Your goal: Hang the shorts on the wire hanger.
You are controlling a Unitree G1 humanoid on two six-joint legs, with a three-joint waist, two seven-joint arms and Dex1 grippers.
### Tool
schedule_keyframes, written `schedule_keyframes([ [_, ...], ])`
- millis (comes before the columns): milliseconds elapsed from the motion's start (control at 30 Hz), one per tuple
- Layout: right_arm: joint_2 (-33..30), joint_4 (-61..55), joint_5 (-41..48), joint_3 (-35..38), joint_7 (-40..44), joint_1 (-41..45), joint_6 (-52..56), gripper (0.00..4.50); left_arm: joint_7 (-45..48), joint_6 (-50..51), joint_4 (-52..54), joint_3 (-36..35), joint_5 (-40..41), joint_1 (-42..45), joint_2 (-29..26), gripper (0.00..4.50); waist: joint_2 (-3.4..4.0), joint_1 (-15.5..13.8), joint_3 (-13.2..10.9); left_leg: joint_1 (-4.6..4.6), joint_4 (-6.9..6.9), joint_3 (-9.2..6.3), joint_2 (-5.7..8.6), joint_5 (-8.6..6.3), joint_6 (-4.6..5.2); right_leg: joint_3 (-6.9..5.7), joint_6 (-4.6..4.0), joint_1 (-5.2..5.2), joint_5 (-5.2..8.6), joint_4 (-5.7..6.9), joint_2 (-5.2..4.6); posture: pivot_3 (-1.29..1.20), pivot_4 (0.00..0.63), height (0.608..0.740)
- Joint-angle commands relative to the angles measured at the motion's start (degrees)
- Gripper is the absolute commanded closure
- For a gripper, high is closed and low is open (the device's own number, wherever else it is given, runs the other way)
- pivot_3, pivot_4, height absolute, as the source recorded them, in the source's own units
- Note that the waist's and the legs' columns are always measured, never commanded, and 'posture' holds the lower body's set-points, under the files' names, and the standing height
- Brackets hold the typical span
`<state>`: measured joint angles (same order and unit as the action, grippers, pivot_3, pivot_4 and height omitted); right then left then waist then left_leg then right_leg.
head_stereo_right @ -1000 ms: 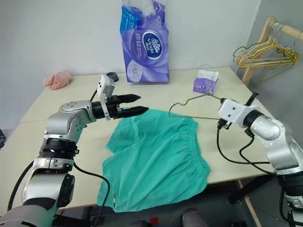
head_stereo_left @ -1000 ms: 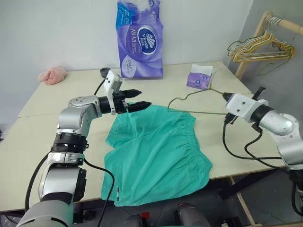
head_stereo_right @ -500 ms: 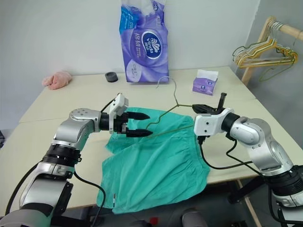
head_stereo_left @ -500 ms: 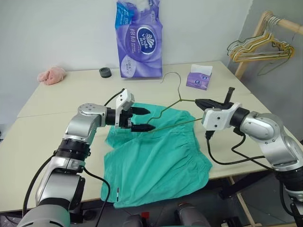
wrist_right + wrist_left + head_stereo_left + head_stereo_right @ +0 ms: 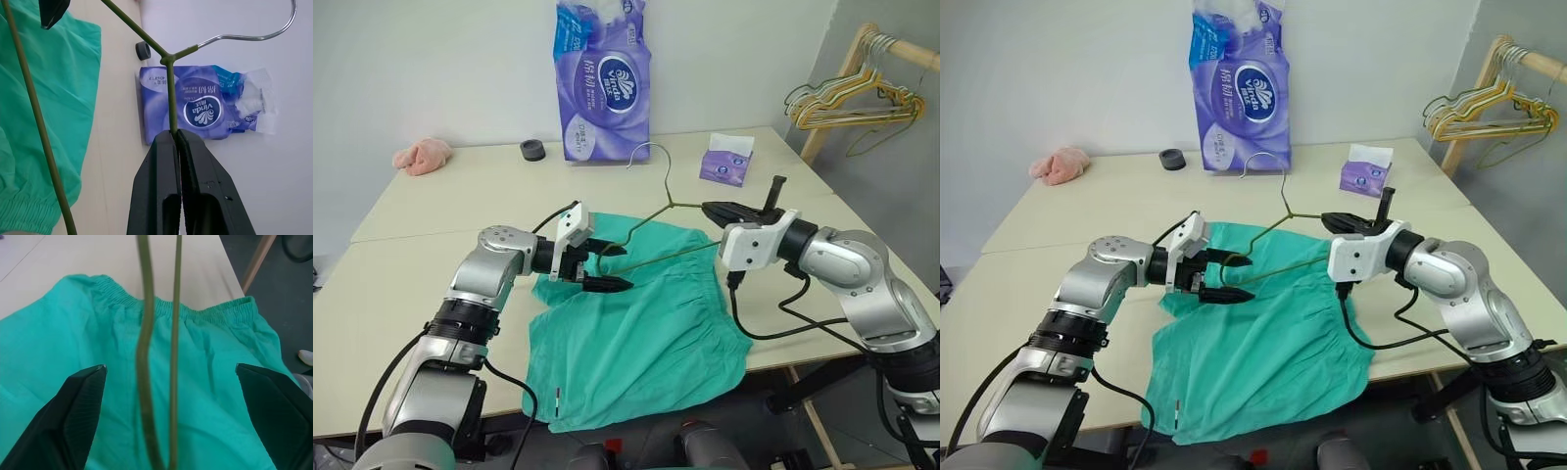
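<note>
Lying flat on the pale table point(image 5: 431, 215), near its front edge, with one leg hanging a little over that edge: the shorts point(image 5: 636, 333), teal-green, gathered waistband toward the right. Held just above the far part of the fabric: the wire hanger point(image 5: 651, 220), tilted, hook point(image 5: 1268, 162) rising toward the far side, in front of the purple tissue pack point(image 5: 602, 83). Pinched tight on one shoulder wire, close to the neck of the hook: the right gripper point(image 5: 717, 209), fingers pressed together on the thin green wire, reaching in from the right. Reaching in from the left, low over the far left part of the shorts: the left gripper point(image 5: 605, 266), jaws spread wide, one finger above and one below the left corner of the hanger; both wires of that corner running between the fingers point(image 5: 73, 406) without visible contact. Standing at the far edge of the table: the tissue pack, with a small black ring point(image 5: 532, 150) beside it on the left and a pink cloth point(image 5: 421, 155) farther left. Sitting toward the far right: a small purple tissue box point(image 5: 724, 162). Hanging on a wooden rack beyond the right end of the table: a bunch of yellow and green hangers point(image 5: 847, 98).
</note>
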<state>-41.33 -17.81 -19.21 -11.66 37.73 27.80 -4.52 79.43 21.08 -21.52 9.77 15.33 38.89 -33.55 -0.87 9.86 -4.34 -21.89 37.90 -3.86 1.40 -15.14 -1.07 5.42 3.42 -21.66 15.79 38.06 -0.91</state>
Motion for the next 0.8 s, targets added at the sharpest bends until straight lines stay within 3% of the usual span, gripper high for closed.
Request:
schedule_keyframes([
  [33, 0.66, -2.17, 0.26, 1.03, 0.15, 0.59, -0.23, 4.5, 0.54, -2.33, -0.61, -0.11, -0.44, 0.43, 0.06, 1.17, 0.0, 0.0, 0.0, 0.0, 0.0, 0.0, 0.0, 0.0, 0.0, 0.0, 0.0, 0.0, 0.0, 0.0, 0.0, -0.21, 0.049, 0.74],
  [233, 1.25, -2.4, 0.23, 1.23, 0.38, 0.51, -0.44, 4.5, 1.38, -3.97, -1.53, -0.11, -0.64, -0.53, 0.36, 3.1, 0.0, 0.01, 0.0, 0.0, 0.0, 0.0, 0.0, 0.0, 0.0, 0.0, 0.0, 0.0, 0.0, 0.01, -0.01, -0.21, 0.048, 0.74],
  [400, 1.94, -3.06, 1.34, 1.05, 1.41, 0.42, -0.13, 4.5, 1.98, -5.22, -2.62, -0.35, -0.64, -1.63, 0.7, 4.42, 0.0, 0.0, 0.0, 0.0, 0.01, -0.01, 0.0, 0.0, 0.0, 0.0, 0.0, 0.0, 0.0, 0.01, -0.01, -0.21, 0.046, 0.74],
  [500, 2.06, -3.62, 1.7, 1.25, 2.01, -0.18, -0.21, 4.5, 2.09, -5.97, -3.33, -0.56, -0.73, -2.06, 0.71, 4.46, 0.0, 0.0, 0.0, 0.0, 0.0, -0.03, 0.0, 0.0, 0.0, -0.03, 0.0, 0.0, 0.0, 0.02, -0.01, -0.21, 0.045, 0.74],
  [533, 2.2, -3.68, 1.67, 1.45, 1.92, -0.31, -0.12, 3.99, 2.09, -6.13, -3.52, -0.64, -0.75, -2.1, 0.73, 4.5, -0.01, 0.0, 0.0, 0.0, 0.01, -0.03, 0.0, 0.0, 0.0, -0.03, -0.01, 0.0, 0.0, 0.03, -0.01, -0.21, 0.045, 0.74],
  [600, 1.9, -3.75, 2.46, 1.43, 2.99, -1.01, 0.42, 3.51, 1.95, -6.49, -4.01, -0.77, -0.88, -2.18, 0.76, 4.5, -0.01, -0.02, 0.01, 0.0, 0.01, -0.04, 0.0, 0.0, 0.0, -0.04, -0.01, 0.0, 0.0, 0.03, -0.02, -0.2, 0.045, 0.74],
  [800, 0.06, -5.64, 7.45, 3.05, 7.24, -3.52, 2.35, 1.52, 0.54, -6.89, -4.32, -0.76, -1.9, -2.19, 0.68, 4.5, -0.01, -0.07, 0.01, 0.0, 0.02, -0.05, 0.01, 0.0, 0.0, -0.06, -0.01, 0.02, 0.0, 0.02, -0.02, -0.2, 0.045, 0.74],
])
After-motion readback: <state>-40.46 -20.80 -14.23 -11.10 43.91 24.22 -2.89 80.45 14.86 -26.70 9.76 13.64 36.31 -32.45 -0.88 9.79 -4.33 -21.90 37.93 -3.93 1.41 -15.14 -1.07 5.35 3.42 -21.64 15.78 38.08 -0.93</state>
